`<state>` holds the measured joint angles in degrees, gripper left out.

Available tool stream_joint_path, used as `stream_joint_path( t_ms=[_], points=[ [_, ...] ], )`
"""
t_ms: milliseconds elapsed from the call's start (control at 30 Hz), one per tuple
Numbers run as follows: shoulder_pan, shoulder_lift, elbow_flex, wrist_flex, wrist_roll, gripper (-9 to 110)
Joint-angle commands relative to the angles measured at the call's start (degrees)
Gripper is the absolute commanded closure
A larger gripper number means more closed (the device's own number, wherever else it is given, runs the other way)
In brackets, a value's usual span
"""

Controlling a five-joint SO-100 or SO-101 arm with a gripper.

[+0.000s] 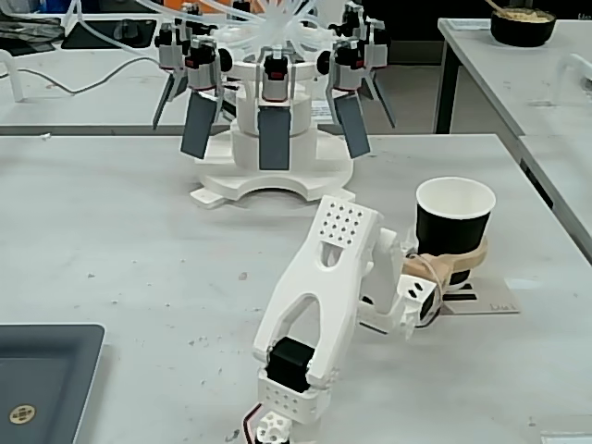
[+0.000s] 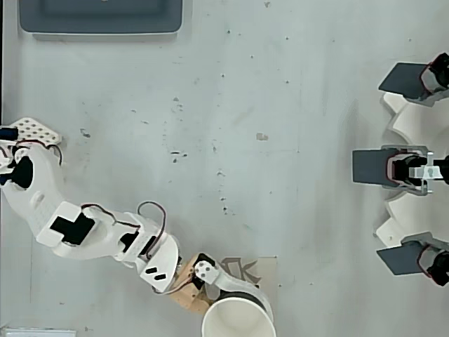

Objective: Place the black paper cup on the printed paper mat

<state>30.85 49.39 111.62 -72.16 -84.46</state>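
**Cup gripped over mat**

Fixed view: gripper (image 1: 460, 262) closed around cup (image 1: 453, 222), upright on mat (image 1: 481, 301); mat mostly hidden.

Overhead view: cup (image 2: 237, 319) cut off by the bottom edge; mat (image 2: 261, 270) partly covered; tray (image 2: 102, 27) cropped at the top.

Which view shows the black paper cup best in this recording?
The fixed view: the black paper cup stands whole, black wall and white inside both visible, gripper fingers around its lower part. The overhead view catches only its white rim and inside, cut by the bottom edge.

A robotics lab: white workbenches (image 1: 111, 231), a multi-armed white apparatus (image 1: 275, 102) with tubing.
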Motion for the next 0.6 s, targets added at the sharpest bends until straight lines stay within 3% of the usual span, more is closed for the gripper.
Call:
stream_joint_path(
  t_ms=[0,367,567],
  points=[
    [0.8,-0.1,-2.8,-0.9,0.7,99],
    [0.8,-3.7,-3.5,-3.6,1.4,99],
    [0.8,-3.9,-3.4,-4.7,1.7,92]
  ],
)
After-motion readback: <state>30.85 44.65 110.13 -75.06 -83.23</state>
